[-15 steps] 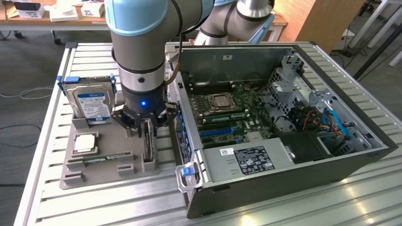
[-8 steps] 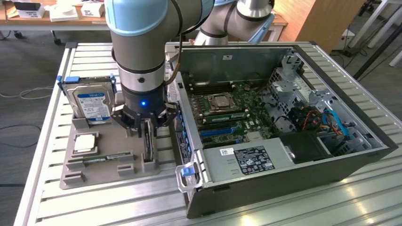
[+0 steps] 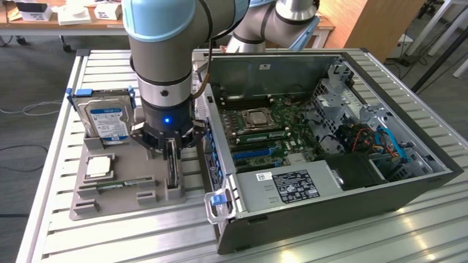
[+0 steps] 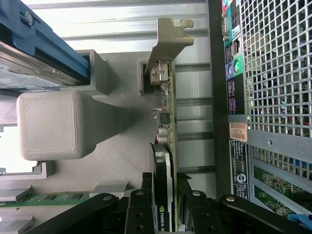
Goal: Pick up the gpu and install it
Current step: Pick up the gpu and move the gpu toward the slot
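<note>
NVIDIA logo and name printed on the gpu [image 4: 163, 161], black edge

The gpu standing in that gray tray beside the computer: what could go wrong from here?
1. The gpu stands on edge in a tight slot of the gray tray. A crooked pull by the gripper might jam it or drag the tray along.
2. The computer case wall is close beside it, so the card's metal bracket could snag there.

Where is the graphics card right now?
The graphics card stands on edge in the grey holder on the exterior view's left, close beside the open computer case, with the end effector at its top edge.
</note>
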`<state>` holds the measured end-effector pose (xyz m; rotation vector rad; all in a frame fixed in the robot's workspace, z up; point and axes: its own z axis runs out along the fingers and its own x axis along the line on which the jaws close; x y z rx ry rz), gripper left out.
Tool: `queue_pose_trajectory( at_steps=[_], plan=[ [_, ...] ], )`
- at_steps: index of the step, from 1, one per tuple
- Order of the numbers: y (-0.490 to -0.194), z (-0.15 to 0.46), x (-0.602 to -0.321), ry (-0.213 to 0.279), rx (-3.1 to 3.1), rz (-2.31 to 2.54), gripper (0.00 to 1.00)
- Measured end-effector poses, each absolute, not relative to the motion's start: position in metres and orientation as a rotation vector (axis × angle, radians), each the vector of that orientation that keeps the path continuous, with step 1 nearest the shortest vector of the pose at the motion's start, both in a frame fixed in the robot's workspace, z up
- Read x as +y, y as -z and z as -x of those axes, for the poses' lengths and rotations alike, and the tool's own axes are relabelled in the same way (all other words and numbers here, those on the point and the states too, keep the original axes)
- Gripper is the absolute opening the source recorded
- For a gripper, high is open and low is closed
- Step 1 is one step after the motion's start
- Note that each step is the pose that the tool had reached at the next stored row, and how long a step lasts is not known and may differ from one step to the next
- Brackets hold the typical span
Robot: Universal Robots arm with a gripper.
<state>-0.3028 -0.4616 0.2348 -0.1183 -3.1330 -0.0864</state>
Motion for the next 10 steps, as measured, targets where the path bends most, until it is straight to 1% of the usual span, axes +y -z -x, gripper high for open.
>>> queue_pose_trajectory(
  at_steps=[7,8,9,10],
  plan=[
    [-0.2348,0.3028,-0.4616,0.086,-3.133,0.118,0.33],
    [-0.2349,0.3028,-0.4616,0.086,-3.133,0.118,0.31],
    [-0.2348,0.3028,-0.4616,0.086,-3.133,0.118,0.27],
    [-0.2348,0.3028,-0.4616,0.086,-3.133,0.118,0.27]
  ],
)
